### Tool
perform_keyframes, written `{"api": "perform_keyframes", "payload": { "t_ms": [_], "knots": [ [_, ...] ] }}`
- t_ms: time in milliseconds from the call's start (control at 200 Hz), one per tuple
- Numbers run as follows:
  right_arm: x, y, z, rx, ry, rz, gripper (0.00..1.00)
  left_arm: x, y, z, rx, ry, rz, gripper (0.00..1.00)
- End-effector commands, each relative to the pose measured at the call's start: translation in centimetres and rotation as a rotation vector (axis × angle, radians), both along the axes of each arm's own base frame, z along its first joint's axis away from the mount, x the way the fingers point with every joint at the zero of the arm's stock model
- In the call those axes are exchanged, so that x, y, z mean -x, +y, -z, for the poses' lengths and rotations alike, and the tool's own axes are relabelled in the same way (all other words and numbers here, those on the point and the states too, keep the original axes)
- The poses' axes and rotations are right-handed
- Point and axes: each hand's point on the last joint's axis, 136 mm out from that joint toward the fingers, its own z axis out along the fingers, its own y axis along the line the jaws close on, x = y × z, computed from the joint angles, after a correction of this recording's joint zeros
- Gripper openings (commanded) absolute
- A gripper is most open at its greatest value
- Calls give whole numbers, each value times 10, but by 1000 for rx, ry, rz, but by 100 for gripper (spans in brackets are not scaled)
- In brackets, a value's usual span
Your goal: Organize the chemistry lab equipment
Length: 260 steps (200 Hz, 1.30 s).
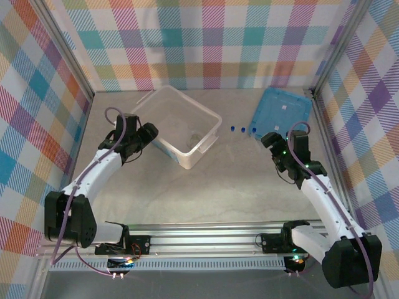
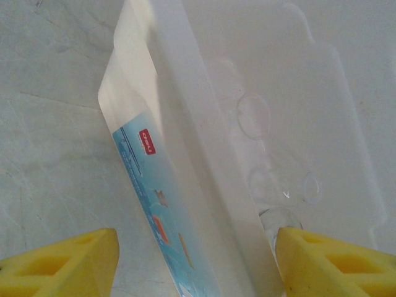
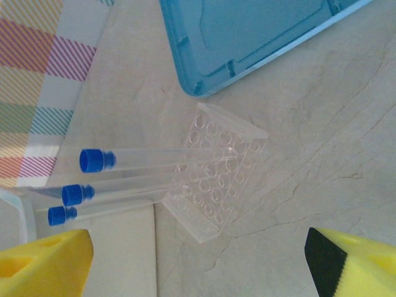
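At ten o'clock from the wide-open right gripper (image 3: 199, 253), three thin clear blue-capped tubes (image 3: 142, 153) are seated in a clear perforated plastic rack (image 3: 216, 179), with a flat blue lid (image 3: 260, 37) at twelve. The light rack could be toppled if one tube is pulled aslant. The left gripper (image 2: 197, 247) is set unclenched astride the wall of a large translucent plastic box (image 2: 179, 93), where clear glassware (image 2: 281, 219) is dimly seen. A pale, crack-veined table (image 3: 322, 161) is enclosed by plaid walls (image 1: 206, 37).
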Motion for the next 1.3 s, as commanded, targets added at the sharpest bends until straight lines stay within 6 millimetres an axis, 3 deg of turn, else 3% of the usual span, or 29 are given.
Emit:
{"api": "perform_keyframes", "payload": {
  "t_ms": [0, 560, 875, 1295],
  "knots": [
    [-8, -1, 4, -90, -16, 31, 90, 13, -5, 3, 3, 13, -21, 67],
    [-43, -21, 55, -237, 53, 92, 90, 38, -60, 18, 25, 16, 51, 67],
    [-73, -31, 71, -291, 55, 79, 91, 49, -102, 25, 58, 20, 111, 67],
    [-92, -35, 88, -321, 77, 59, 91, 55, -151, 22, 118, 3, 156, 68]
  ]
}}
